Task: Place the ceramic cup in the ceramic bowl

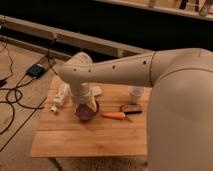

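Note:
The dark purple-maroon ceramic bowl (85,114) sits on the wooden table (90,137), left of centre. My gripper (88,105) hangs from the cream arm directly over the bowl and hides most of it. A small white tapered ceramic cup (135,93) stands upright at the back right of the table, close to the arm's thick link and well apart from the bowl. What, if anything, the gripper holds is hidden.
A long white bottle (60,95) lies at the table's left. An orange carrot (114,115) and a dark flat packet (131,108) lie right of the bowl. A pale lump (96,91) sits behind the gripper. Cables and a box (36,70) lie on the floor at left.

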